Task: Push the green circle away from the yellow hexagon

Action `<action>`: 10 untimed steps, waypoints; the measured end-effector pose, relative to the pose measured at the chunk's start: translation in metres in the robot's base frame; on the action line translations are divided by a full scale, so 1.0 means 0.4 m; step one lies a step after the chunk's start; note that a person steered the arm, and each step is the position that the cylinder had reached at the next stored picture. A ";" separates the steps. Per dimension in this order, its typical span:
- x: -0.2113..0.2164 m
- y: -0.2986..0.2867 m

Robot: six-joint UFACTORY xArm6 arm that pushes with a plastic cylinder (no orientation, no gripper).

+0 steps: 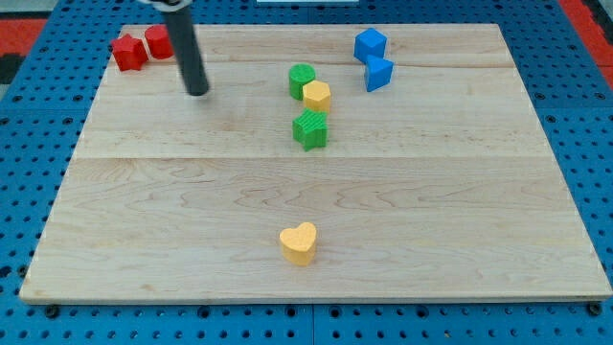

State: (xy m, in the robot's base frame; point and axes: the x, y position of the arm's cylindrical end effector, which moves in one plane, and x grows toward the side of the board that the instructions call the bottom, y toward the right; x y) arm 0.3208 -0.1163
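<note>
The green circle (301, 80) sits near the top middle of the wooden board, touching the yellow hexagon (317, 96) just to its lower right. My tip (196, 92) is the lower end of the dark rod, well to the left of the green circle, with bare board between them. It touches no block.
A green star-shaped block (310, 129) lies just below the yellow hexagon. Two red blocks (127, 52) (159, 42) sit at the top left, close to the rod. Two blue blocks (370, 45) (379, 73) sit at the top right. A yellow heart (299, 242) lies near the bottom middle.
</note>
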 end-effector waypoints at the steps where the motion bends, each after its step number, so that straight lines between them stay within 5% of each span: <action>1: -0.069 0.240; 4: -0.031 0.511; 6: 0.022 0.292; 8: -0.067 0.269; 9: -0.080 0.143; 10: 0.019 0.087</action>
State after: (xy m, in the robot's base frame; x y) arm 0.3282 -0.0815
